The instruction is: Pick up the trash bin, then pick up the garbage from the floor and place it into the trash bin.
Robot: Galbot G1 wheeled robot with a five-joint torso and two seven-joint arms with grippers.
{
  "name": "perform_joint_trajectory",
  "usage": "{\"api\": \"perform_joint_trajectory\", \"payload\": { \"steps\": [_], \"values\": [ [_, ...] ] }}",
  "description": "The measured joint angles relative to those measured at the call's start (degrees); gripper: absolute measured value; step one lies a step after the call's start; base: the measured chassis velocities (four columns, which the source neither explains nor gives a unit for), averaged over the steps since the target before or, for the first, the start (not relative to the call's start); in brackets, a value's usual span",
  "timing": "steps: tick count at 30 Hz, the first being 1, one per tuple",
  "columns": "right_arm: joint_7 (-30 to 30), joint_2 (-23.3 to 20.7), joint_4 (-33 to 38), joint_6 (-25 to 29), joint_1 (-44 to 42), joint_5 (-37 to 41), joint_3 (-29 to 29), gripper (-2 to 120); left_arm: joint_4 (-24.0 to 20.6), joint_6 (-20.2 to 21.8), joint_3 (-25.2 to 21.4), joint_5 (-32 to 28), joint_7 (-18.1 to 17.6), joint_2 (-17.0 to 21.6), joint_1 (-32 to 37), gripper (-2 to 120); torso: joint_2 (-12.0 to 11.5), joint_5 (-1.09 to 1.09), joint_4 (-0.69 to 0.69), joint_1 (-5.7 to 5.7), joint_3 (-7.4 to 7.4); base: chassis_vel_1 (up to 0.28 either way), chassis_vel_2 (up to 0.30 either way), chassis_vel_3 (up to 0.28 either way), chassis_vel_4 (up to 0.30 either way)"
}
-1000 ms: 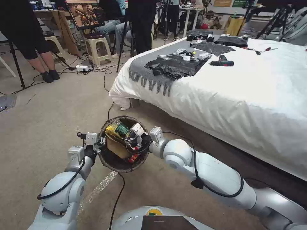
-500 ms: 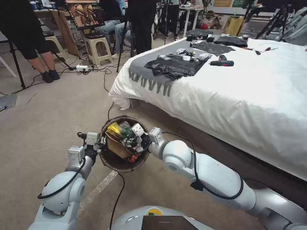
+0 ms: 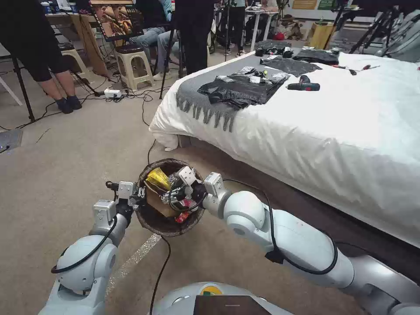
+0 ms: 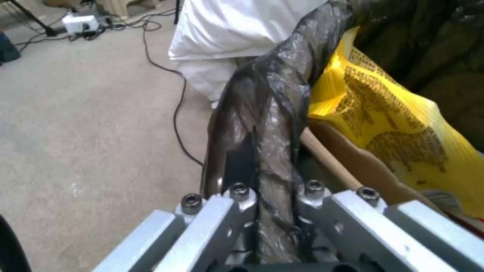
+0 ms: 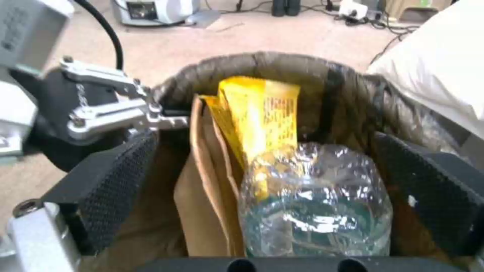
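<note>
The trash bin hangs above the carpet, its dark bag folded over the rim. My left gripper is shut on that rim at the bin's left side. Garbage lies inside: a yellow wrapper, a brown paper bag and a small red scrap. My right gripper reaches into the bin's mouth from the right, open. A clear plastic bottle lies between its black pads, with a gap on one side.
A bed with a white cover stands close on the right, a grey fringed throw and black bags on it. A black cable crosses the carpet below the bin. A stool, tripods and people's legs stand at the back left.
My right gripper has opened and risen a little. The left gripper and the bin have stayed in place.
</note>
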Motion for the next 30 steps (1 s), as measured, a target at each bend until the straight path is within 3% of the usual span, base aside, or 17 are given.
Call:
{"api": "perform_joint_trajectory", "payload": {
  "steps": [9,15,22,30],
  "values": [
    [0.8,-1.5,3.9,-0.4,0.5,2.3,3.9,100,-0.2,0.0,0.2,0.1,-0.1,-0.1,0.1,3,0.0,0.0,0.0,0.0,0.0,0.0,0.0,0.0,0.0],
    [0.5,-3.7,6.2,0.1,-2.5,2.7,10.3,100,-0.3,0.0,-0.2,0.1,-0.1,-0.1,0.4,3,0.0,0.01,0.0,0.0,0.0,0.0,0.0,0.0,0.0],
    [0.4,-6.3,7.5,3.1,-10.5,-2.0,17.2,100,-0.4,0.0,-0.8,0.0,-0.1,0.1,0.5,3,0.0,0.01,0.0,0.0,0.0,0.0,0.0,0.0,0.0],
    [-0.4,-5.3,7.0,9.1,-24.0,-15.0,28.7,100,-0.4,-0.1,-1.4,-0.3,-0.1,0.1,0.8,3,0.0,0.01,0.0,0.0,0.0,0.0,0.0,0.0,0.0]
  ]
}}
